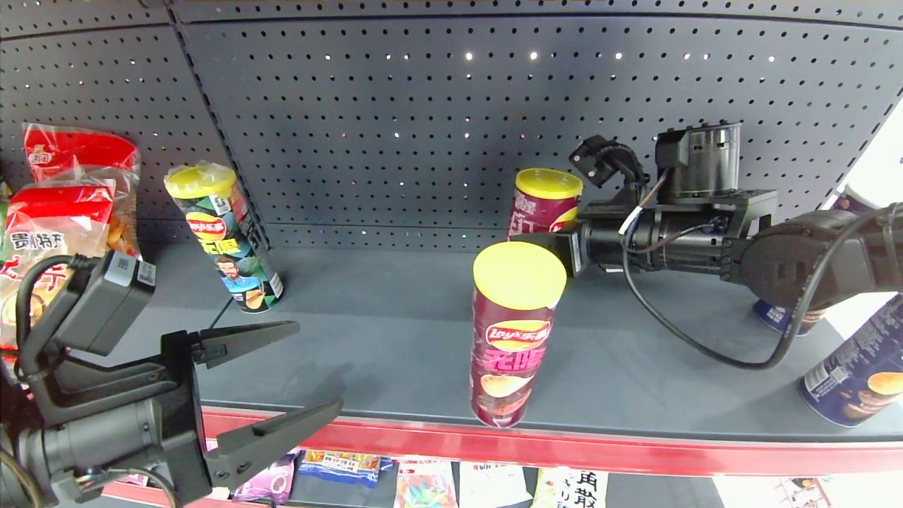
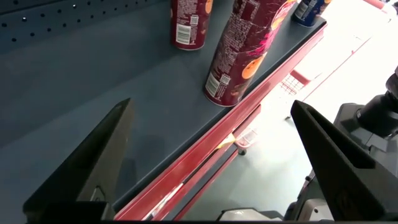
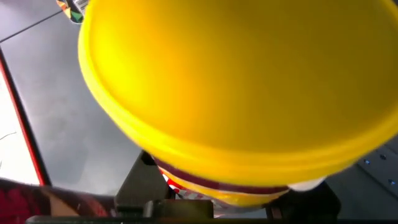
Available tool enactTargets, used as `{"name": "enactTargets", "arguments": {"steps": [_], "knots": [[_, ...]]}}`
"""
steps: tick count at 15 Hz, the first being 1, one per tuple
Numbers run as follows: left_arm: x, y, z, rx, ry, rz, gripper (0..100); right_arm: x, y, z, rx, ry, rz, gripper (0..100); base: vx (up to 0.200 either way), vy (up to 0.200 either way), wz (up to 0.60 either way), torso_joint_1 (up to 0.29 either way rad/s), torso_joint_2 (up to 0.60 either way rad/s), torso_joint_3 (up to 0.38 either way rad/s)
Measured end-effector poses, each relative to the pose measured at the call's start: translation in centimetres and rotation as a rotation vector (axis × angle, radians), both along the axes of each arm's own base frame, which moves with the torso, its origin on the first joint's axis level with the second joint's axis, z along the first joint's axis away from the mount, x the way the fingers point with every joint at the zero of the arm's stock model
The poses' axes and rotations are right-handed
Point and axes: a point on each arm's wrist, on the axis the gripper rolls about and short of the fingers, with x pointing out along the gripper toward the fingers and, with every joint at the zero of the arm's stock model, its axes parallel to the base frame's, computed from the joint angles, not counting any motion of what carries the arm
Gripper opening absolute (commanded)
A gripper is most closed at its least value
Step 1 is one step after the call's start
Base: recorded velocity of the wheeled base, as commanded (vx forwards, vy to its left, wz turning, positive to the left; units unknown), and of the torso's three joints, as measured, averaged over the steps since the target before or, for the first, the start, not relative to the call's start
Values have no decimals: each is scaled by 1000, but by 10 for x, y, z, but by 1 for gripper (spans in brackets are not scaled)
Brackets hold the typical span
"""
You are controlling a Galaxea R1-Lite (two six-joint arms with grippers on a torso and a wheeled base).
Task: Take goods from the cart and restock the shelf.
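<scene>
Two maroon cylinders with smooth yellow lids stand on the grey metal shelf (image 1: 395, 339): the near can (image 1: 511, 346) at its front edge, the far can (image 1: 540, 204) beside the right gripper (image 1: 547, 238). The left gripper (image 1: 317, 367) is wide open.

Showing a shop: grey pegboard-backed shelf (image 1: 395, 317) edged with a red rail (image 1: 635, 451), carrying crisp tubes (image 1: 511, 346), snack bags (image 1: 63, 197) crowding the left edge.

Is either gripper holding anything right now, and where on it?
The right gripper holds nothing; it is opening beside the rear maroon chip can's upper body, just below the yellow lid. The left gripper is open and empty.
</scene>
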Motion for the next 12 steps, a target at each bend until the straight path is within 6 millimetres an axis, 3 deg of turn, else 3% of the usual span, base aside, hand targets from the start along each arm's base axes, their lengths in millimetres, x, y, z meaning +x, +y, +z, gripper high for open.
{"name": "enactTargets", "arguments": {"steps": [6, 12], "knots": [[0, 0, 0, 2, -3, -1, 100, -6, -2, 4, 3, -3, -4, 100, 0, 0, 0, 0, 0, 0], [8, -7, -8, 94, -46, -8, 100, -50, -28, 2, -23, 31, -53, 100, 0, 0, 0, 0, 0, 0]]}}
